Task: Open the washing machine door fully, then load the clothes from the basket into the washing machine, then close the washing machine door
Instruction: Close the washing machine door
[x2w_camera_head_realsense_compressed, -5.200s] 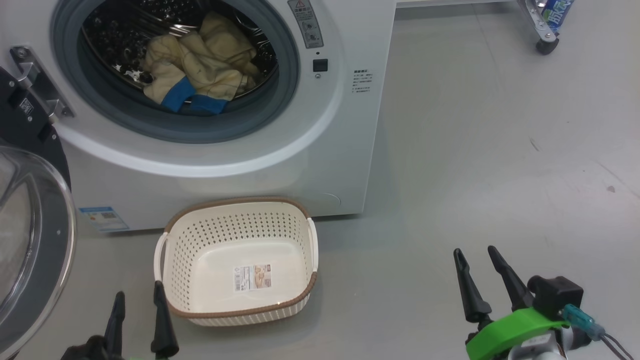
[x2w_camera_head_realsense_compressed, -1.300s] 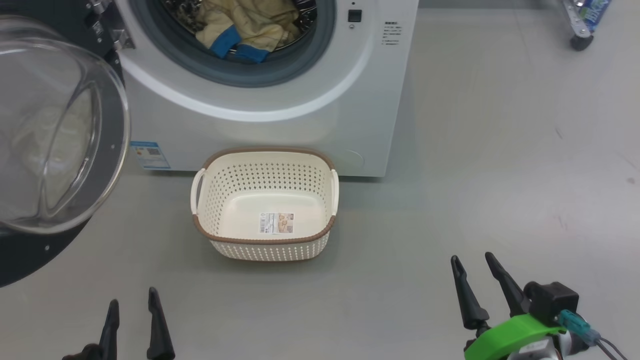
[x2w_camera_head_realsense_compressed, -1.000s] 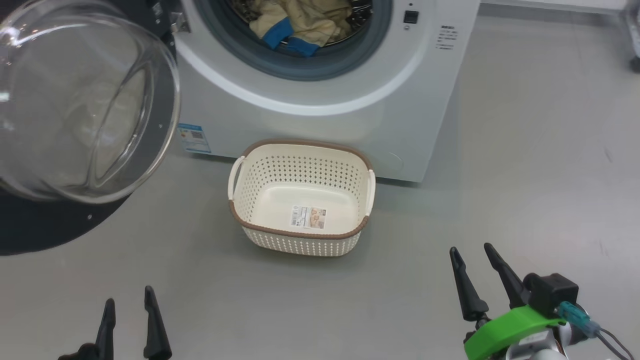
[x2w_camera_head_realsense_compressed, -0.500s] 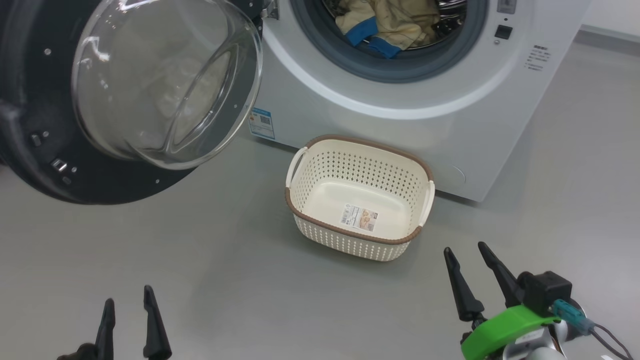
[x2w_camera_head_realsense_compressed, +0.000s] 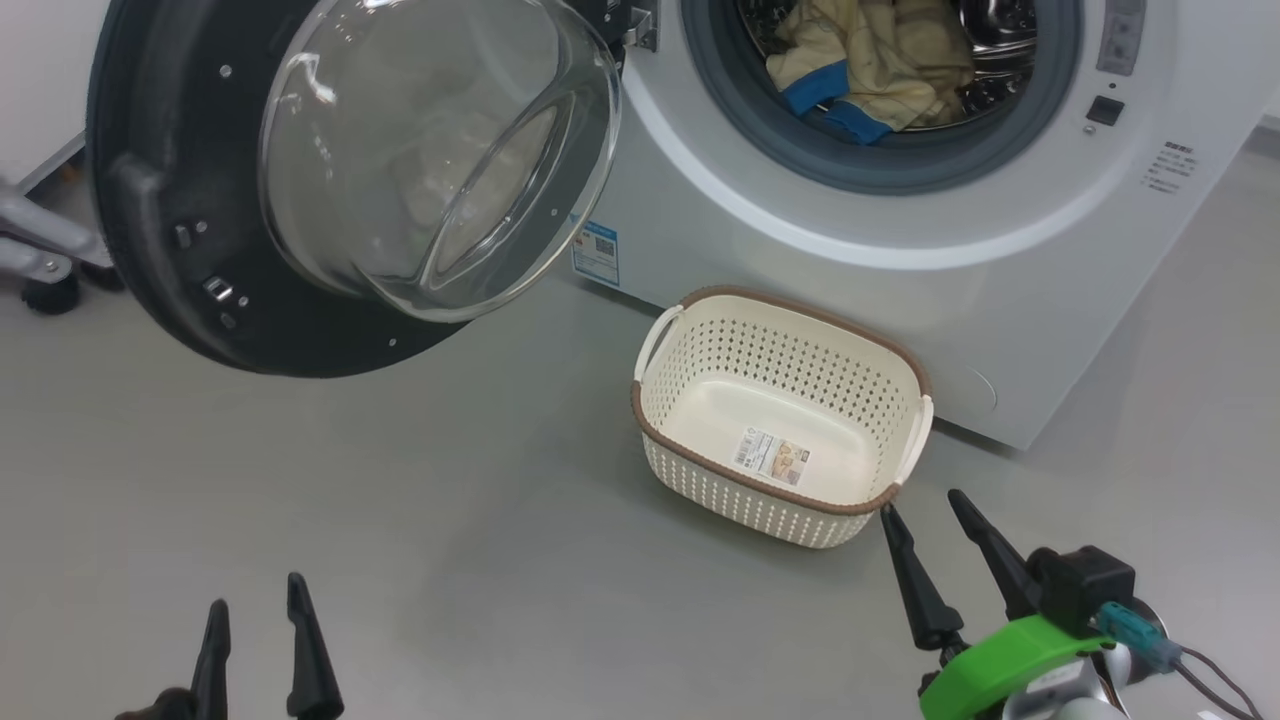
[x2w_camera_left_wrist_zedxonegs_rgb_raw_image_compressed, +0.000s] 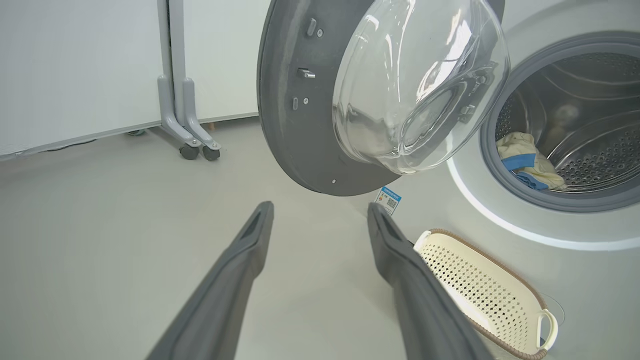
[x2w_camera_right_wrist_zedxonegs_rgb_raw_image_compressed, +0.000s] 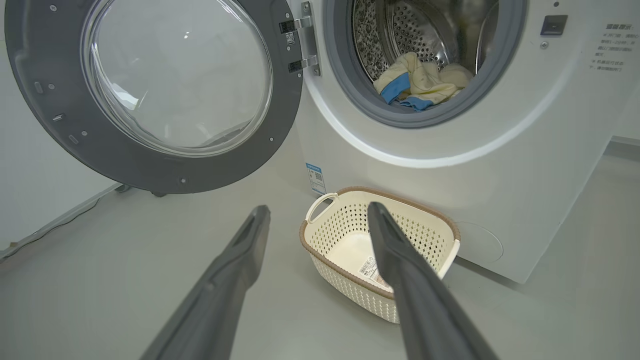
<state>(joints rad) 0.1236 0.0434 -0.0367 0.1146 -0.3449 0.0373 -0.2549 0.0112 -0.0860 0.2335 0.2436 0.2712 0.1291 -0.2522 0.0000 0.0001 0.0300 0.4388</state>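
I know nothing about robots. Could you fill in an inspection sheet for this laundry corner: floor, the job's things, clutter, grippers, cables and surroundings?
Surface: grey floor, smooth and bare.
Job's things: white washing machine with its washing machine door swung wide open to the left. The pale-yellow and blue clothes lie in the drum. The basket stands on the floor before the machine, holding nothing but its label sticker.
Clutter: nothing seen.
Grippers: left gripper open, empty, well above the floor. The right gripper is open and empty, near the basket's front corner.
Cables: one thin cable at the right wrist.
Surroundings: grey wheeled stand against a white wall panel.
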